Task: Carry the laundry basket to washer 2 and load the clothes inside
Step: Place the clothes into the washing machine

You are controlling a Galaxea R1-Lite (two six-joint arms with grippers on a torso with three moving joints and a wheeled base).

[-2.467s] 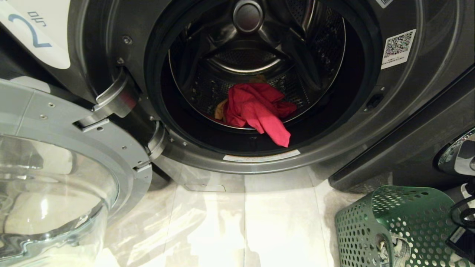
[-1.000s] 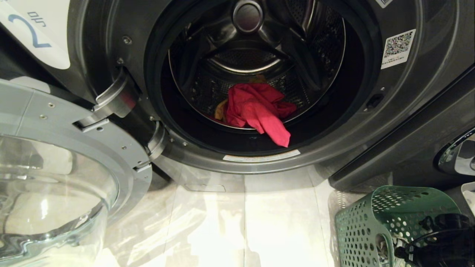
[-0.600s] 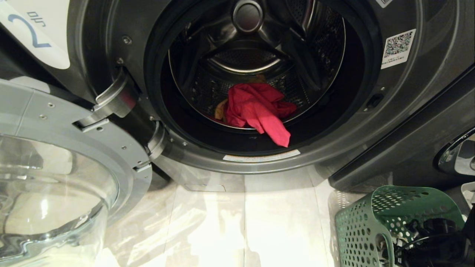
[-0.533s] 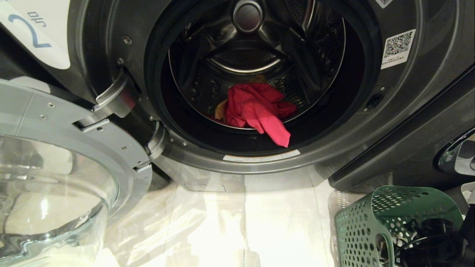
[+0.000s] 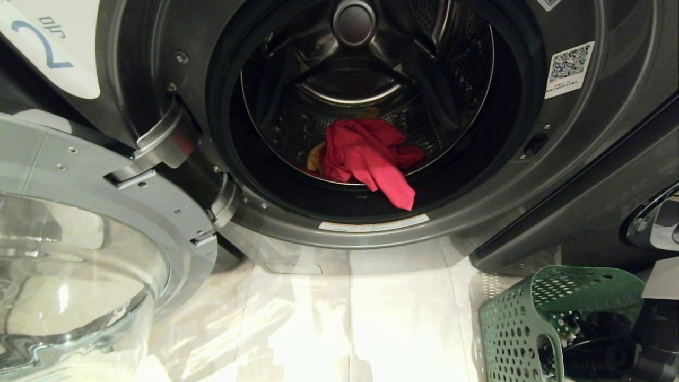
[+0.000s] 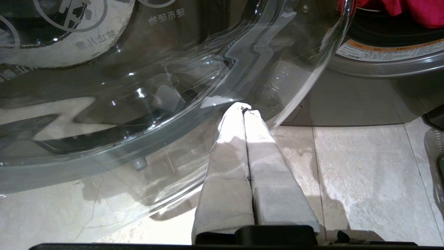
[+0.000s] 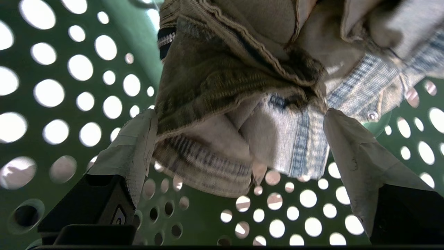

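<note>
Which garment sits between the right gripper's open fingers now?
The olive-and-denim garment in the laundry basket, bracketed by the right gripper; the pink-red garment already lies in the washer 2 drum.

Right gripper (image 7: 239,139): fingers (image 7: 131,146) spread wide, padded tips well apart, wrist pointing steeply downward; its dark arm (image 5: 655,339) enters the head view at the lower right corner. Left gripper (image 6: 245,110): fingers (image 6: 232,139) pressed flat together, pointing forward and low, holding nothing. Left arm not visible in the head view

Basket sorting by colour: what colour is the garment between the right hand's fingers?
Dull grey-green garment, with pale denim-blue trim; clearest in the right wrist view.
</note>
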